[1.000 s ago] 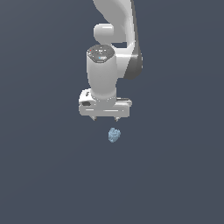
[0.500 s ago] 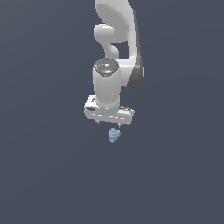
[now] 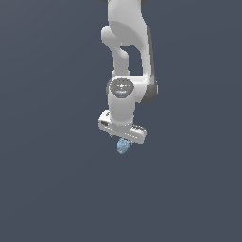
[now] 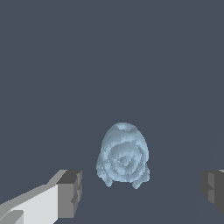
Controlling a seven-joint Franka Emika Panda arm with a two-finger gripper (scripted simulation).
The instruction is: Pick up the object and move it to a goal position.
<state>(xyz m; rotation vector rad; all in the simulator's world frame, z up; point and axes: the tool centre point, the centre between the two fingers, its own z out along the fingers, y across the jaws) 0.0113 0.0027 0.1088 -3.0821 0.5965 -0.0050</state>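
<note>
- The white arm [image 3: 126, 56] hangs down from the far edge of the plain dark grey counter [image 3: 47, 189], over its middle area, wrist pointing downward.
- The gripper [image 3: 124, 142] sits directly above the blob [image 3: 124, 146]; in the exterior view practically the whole blob shows just beneath the gripper body.
- The blob is small, pale blue and lumpy, with a bumpy, ringed surface seen plainly in the wrist view [image 4: 124, 156]. It lies near the middle of the counter, well apart from every edge and corner.
- Jaws: spread wide. In the wrist view the two dark-tipped fingers [image 4: 70, 193] stand one on each side of the blob, each with a clear gap of counter showing between fingertip and blob.
- No contact between fingers and blob is visible.
- Whether the blob rests on the counter cannot be told with certainty from either view.
</note>
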